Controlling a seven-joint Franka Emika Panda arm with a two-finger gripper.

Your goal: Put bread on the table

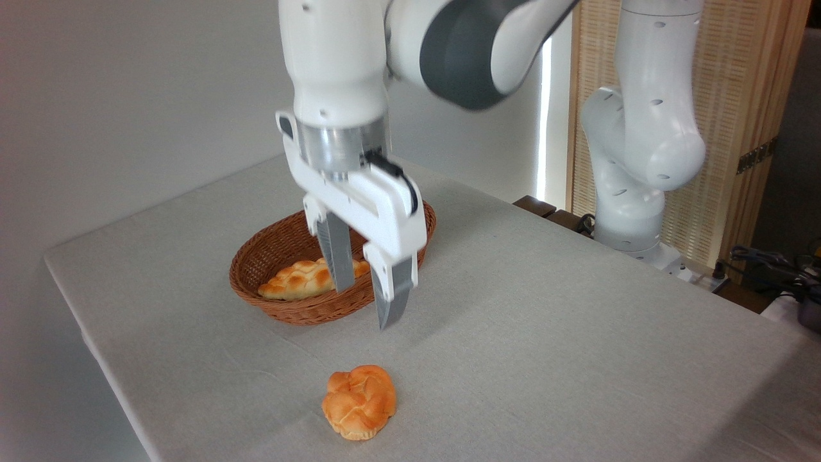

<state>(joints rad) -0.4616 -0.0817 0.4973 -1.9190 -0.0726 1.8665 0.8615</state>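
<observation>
The bread (359, 402), a small golden-orange knotted bun, lies on the grey cloth of the table (545, 321) near the front edge. My gripper (365, 305) hangs well above and behind it, open, with nothing between its two fingers. Its left finger (337, 253) stands in front of the basket, the right finger (392, 292) over the basket's front rim.
A brown wicker basket (269, 253) stands behind the bun and holds a paler braided oval loaf (301, 279). The arm's white base (632, 212) rises at the table's far right. Cables lie off the right edge.
</observation>
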